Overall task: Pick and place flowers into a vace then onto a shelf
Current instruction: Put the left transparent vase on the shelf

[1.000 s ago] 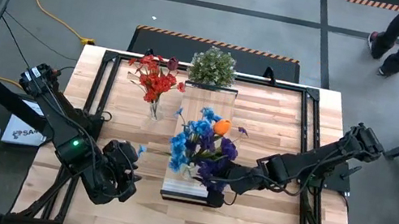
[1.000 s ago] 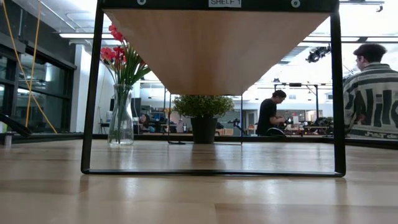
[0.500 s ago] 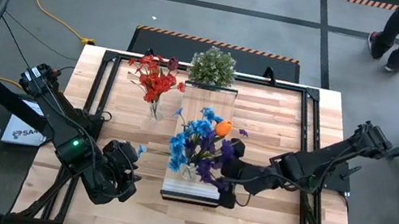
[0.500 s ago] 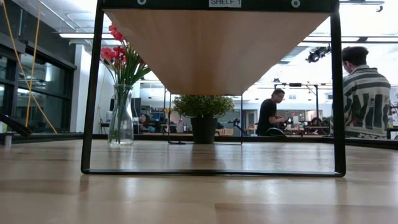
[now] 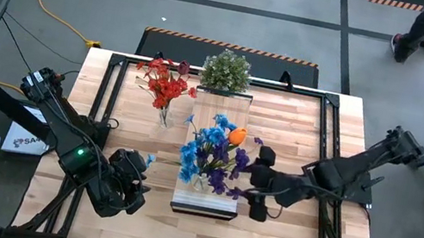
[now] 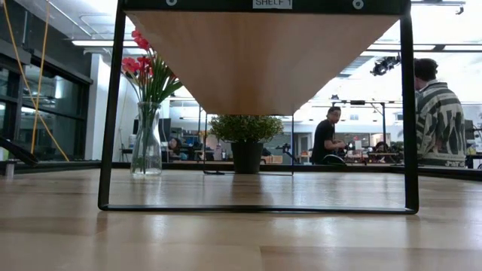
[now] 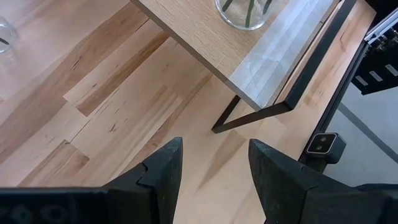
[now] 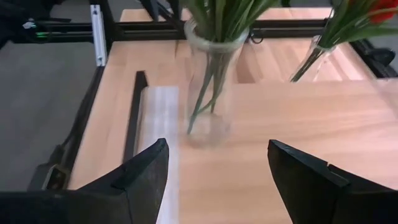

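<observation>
A clear glass vase (image 8: pixel 211 81) with blue, purple and orange flowers (image 5: pixel 213 154) stands upright on the light wood shelf (image 5: pixel 223 108), near its near end. My right gripper (image 5: pixel 252 181) hangs open to the right of that vase, apart from it, with nothing between its fingers (image 8: pixel 214 180). My left gripper (image 5: pixel 142 178) waits open over the table left of the shelf's near end, fingers (image 7: pixel 214 174) empty. A second vase of red flowers (image 5: pixel 165 89) stands on the tabletop left of the shelf.
A bushy green potted plant (image 5: pixel 226 71) sits at the shelf's far end. The shelf's black metal frame (image 6: pixel 111 113) stands on the slatted table (image 5: pixel 297 134). People show in the room beyond the table (image 6: pixel 437 113). Bare tabletop lies right and near of the shelf.
My right gripper has drawn back from the vase on the shelf toward the table's right edge and risen a little, staying open. The vase and its flowers stay where they were on the shelf.
</observation>
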`<control>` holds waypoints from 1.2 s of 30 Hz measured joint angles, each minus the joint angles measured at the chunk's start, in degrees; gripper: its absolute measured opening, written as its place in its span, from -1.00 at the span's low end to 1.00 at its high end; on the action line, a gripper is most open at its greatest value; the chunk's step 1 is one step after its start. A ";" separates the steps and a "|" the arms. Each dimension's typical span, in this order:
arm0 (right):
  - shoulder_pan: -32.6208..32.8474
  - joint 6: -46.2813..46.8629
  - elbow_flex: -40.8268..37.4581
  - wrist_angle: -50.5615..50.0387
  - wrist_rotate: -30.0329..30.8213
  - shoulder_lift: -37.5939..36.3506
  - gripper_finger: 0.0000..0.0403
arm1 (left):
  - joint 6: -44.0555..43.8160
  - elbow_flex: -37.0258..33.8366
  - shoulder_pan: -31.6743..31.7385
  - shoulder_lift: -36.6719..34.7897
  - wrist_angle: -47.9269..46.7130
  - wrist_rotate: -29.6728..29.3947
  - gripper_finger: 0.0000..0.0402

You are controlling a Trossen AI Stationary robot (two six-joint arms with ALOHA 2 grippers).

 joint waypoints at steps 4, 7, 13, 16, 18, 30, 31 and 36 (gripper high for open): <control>2.24 2.48 -0.01 -2.86 -0.31 -2.46 0.30 | -0.01 0.00 0.00 0.00 -0.15 -0.12 0.07; 3.89 4.78 0.01 -4.76 -0.35 -4.32 0.30 | -0.03 -0.01 0.00 0.00 -1.02 -0.17 0.07; 7.07 7.24 0.01 -6.85 -0.65 -7.51 0.30 | -2.17 -0.01 0.00 0.00 -7.56 -2.12 0.07; 8.30 8.42 0.01 -6.91 -1.17 -8.95 0.30 | -4.32 0.00 0.00 0.00 -12.63 -4.41 0.07; 9.01 9.62 0.01 -7.02 -1.22 -10.02 0.30 | -5.56 -0.31 0.02 -0.02 -15.84 -5.78 0.07; 9.73 12.64 0.01 -6.79 0.71 -14.83 0.30 | -12.47 -12.80 0.02 0.00 -23.46 -8.71 0.07; 9.73 12.62 0.01 -6.75 0.95 -14.93 0.30 | -12.66 -14.28 0.02 0.00 -22.83 -8.71 0.07; 9.73 12.60 0.01 -6.37 3.13 -15.63 0.30 | -12.70 -21.14 0.02 0.00 -16.90 -9.00 0.07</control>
